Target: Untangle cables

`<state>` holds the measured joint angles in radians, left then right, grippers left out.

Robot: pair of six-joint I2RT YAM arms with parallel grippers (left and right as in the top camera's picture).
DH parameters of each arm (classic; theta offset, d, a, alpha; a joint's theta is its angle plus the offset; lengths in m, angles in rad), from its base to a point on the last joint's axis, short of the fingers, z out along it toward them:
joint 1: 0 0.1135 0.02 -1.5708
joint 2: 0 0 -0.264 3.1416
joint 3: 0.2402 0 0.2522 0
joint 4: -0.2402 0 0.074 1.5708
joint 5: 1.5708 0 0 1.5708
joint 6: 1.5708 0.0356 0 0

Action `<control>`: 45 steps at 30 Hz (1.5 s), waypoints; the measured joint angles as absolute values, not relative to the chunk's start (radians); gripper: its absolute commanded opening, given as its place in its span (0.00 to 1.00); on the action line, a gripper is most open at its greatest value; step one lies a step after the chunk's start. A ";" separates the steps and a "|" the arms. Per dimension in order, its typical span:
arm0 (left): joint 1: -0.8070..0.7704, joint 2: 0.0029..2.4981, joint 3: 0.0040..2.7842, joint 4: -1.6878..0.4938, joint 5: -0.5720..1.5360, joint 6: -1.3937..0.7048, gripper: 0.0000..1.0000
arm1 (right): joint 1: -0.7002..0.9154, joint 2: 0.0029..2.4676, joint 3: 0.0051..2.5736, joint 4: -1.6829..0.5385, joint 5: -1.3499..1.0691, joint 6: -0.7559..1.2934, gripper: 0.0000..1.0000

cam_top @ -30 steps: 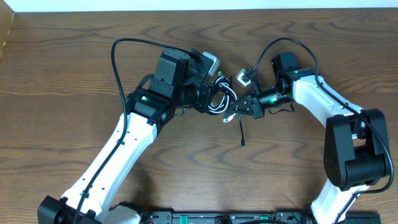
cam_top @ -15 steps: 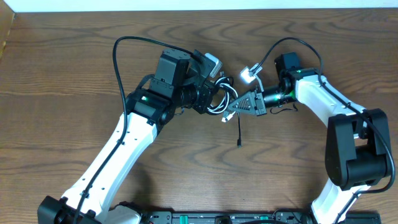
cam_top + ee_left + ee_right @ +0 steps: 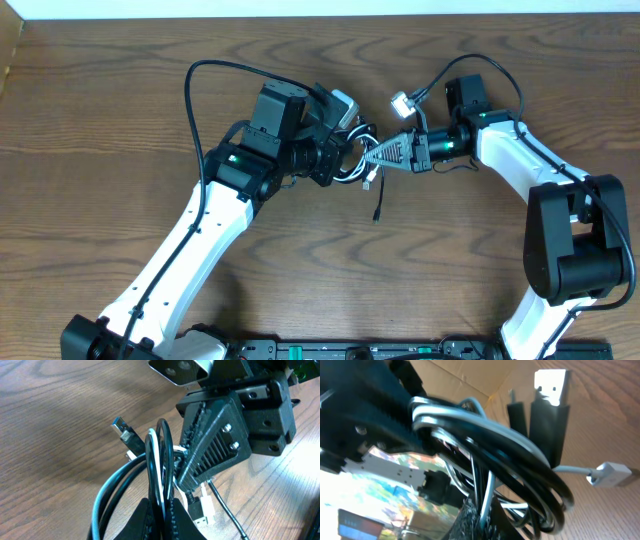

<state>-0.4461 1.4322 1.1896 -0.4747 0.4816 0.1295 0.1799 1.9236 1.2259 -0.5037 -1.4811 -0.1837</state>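
The black and white cables [image 3: 356, 163] form one tangled coil held off the table between both arms. My left gripper [image 3: 342, 158] is shut on black and white strands [image 3: 159, 467] of the coil. From the right, my right gripper [image 3: 370, 156] lies level and is shut on other strands [image 3: 487, 482]. Both sets of fingertips nearly meet. A black tail [image 3: 380, 200] hangs from the coil toward the table. A silver USB plug [image 3: 121, 428] and a white plug [image 3: 204, 507] stick out of the bundle; the right wrist view shows the same USB plug [image 3: 551, 385] and white plug [image 3: 612, 470].
The wooden table [image 3: 120, 110] stretches around both arms. Thick black robot cables [image 3: 495, 70] arch over the left arm [image 3: 215, 70] and the right arm. A pale wall edge [image 3: 300, 8] runs along the far side.
My right gripper has risen and swung level, its tip moving toward the far side at the coil. The hanging black tail has shifted up and left. The left arm has barely moved.
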 measured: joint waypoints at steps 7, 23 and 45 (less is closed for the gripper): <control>-0.447 1.432 1.190 -0.480 0.433 0.132 0.07 | 0.180 1.924 1.226 -0.450 -1.504 -0.005 0.01; -0.448 1.433 1.190 -0.483 0.362 0.110 0.07 | 0.183 1.924 1.226 -0.448 -1.517 0.199 0.01; -0.483 1.480 1.190 -0.439 0.477 0.048 0.07 | 0.264 1.924 1.225 -0.288 -1.187 0.228 0.01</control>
<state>-0.4828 1.4796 1.1896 -0.4385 0.4774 0.0483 0.2638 1.9236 1.2251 -0.2878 -1.1873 0.2276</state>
